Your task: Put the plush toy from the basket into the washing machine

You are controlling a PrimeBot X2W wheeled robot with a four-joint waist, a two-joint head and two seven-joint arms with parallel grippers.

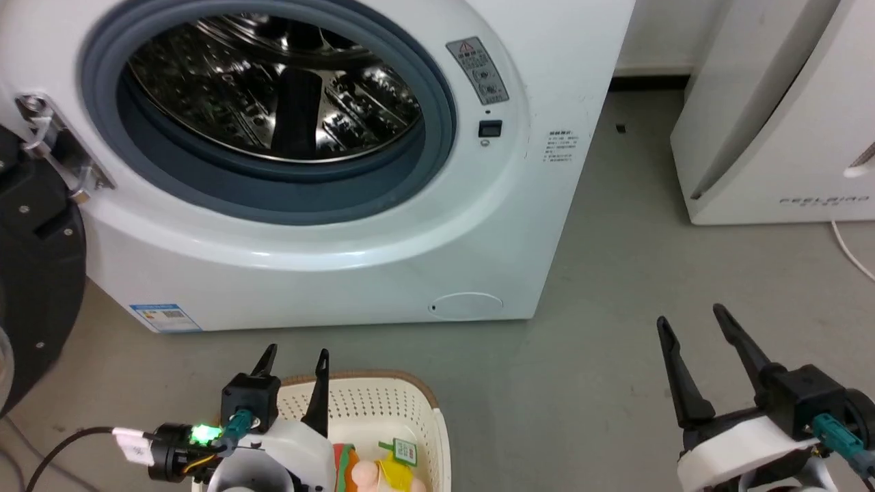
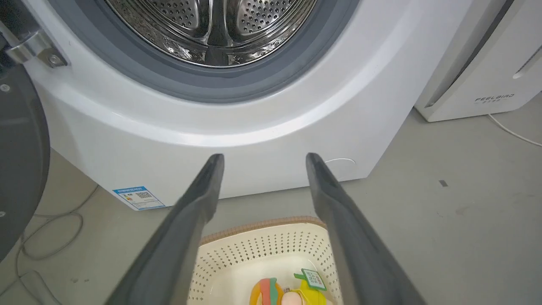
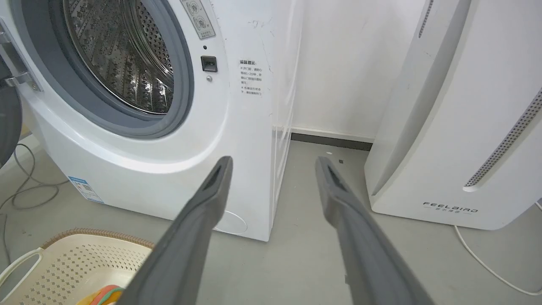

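The plush toy (image 1: 372, 471) lies in the cream basket (image 1: 383, 403) at the bottom of the head view, showing orange, red and green layers, a yellow part and a green-edged tag. The left wrist view has the plush toy (image 2: 288, 292) low between the fingers, inside the basket (image 2: 258, 250). My left gripper (image 1: 297, 355) hangs open above the basket, holding nothing. My right gripper (image 1: 690, 321) stands open over bare floor to the right. The washing machine (image 1: 478, 225) faces me with its porthole open and the steel drum (image 1: 273, 89) showing. The right wrist view catches the basket (image 3: 84, 258) at lower left.
The machine's black-rimmed door (image 1: 34, 260) hangs open at the left. A white FEELBIRD appliance (image 1: 779, 123) stands at the right with a white cable (image 1: 851, 249) on the floor. Grey floor (image 1: 615, 273) lies between the two appliances. Cables (image 2: 51, 237) trail by the machine's left corner.
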